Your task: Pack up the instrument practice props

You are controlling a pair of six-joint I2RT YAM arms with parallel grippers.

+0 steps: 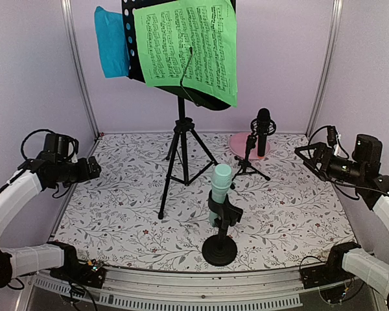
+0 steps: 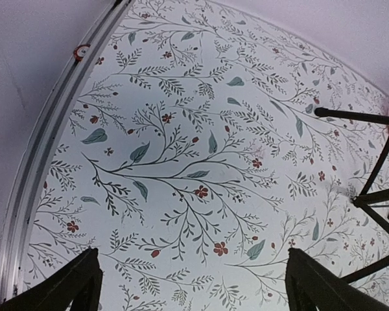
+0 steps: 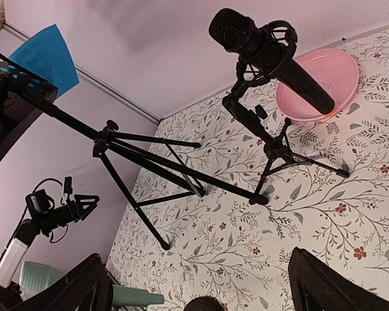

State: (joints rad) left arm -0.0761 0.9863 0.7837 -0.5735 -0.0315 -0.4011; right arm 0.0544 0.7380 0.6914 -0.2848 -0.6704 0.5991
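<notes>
Green music sheet comes off first, I judge: pinch its lower edge gently. Left pincer and right pincer gape wide, empty.

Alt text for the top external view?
A black music stand holds a green sheet and a blue sheet on a floral table. In front: a mint-green microphone in a round-based support, a black microphone on a small tripod. The left end effector and right end effector hang open.

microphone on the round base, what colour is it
The microphone is mint green, clearest in the top external view.
</notes>
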